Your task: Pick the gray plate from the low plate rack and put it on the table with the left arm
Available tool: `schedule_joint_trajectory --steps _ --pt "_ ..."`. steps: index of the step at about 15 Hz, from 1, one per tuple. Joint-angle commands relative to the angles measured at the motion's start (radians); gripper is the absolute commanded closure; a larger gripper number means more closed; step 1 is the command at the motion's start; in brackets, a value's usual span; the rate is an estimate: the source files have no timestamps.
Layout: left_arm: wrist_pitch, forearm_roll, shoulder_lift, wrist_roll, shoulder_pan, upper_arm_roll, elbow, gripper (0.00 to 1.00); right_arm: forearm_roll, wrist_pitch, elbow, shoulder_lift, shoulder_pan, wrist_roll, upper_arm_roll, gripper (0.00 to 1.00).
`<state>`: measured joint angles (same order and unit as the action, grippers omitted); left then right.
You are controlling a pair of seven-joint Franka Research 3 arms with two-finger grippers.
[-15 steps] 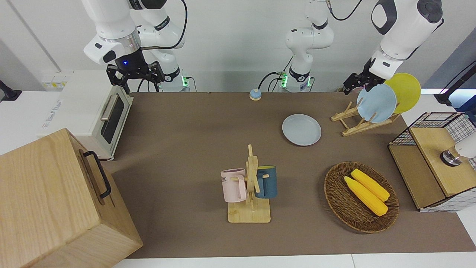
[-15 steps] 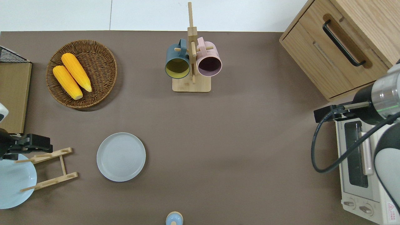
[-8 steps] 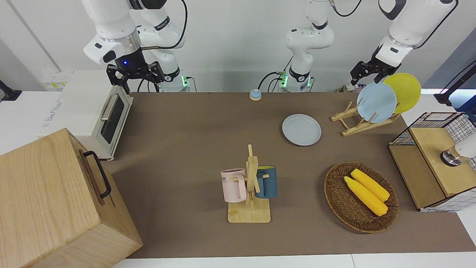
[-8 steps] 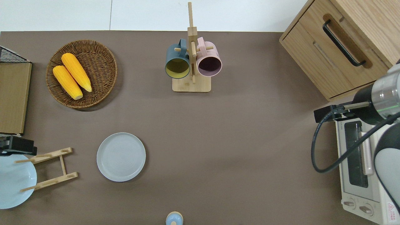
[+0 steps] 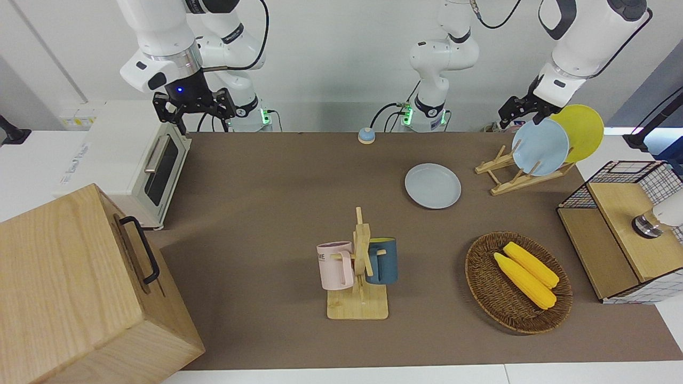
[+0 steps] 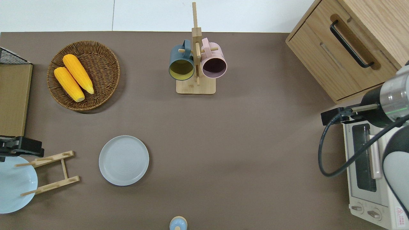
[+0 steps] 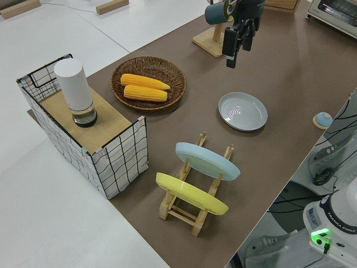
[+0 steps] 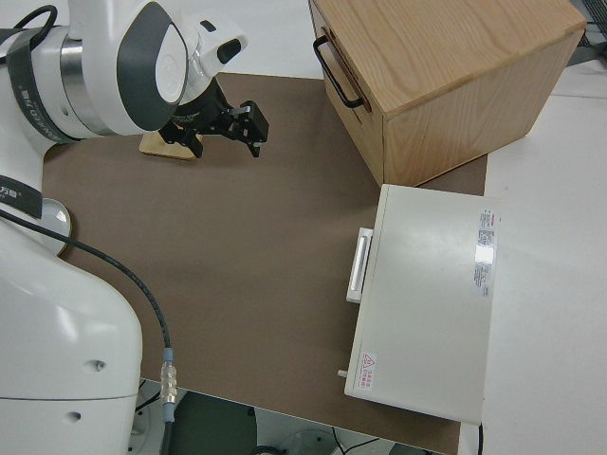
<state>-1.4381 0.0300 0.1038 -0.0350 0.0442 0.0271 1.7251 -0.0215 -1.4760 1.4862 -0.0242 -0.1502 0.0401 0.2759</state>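
Round light blue plate [image 6: 12, 183] on low wooden slat rack [image 6: 51, 172]: partly cut off by overhead view's edge.

We see an evenly and brightly lit scene, with diffuse light that seems to fall from above, so the matte brown table [image 5: 267, 213] shows no glare and shadows stay soft and short: a faint one hugs the wicker basket [image 6: 83, 75] on the edge nearer the robots, and another sits under the wooden mug stand [image 5: 358, 272]. All views are sharp across the tabletop (we notice no motion blur on either arm). In the front view the wooden cabinet [image 5: 80, 288] looms large at the corner, and the white toaster oven [image 8: 427, 303] reads bright without blowing out.
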Motion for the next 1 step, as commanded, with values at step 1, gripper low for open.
schedule_joint_trajectory --steps 1 --pt "0.011 0.036 -0.016 -0.034 -0.004 -0.01 -0.027 0.0 -0.001 0.014 -0.009 0.001 -0.019 0.012 0.017 0.017"
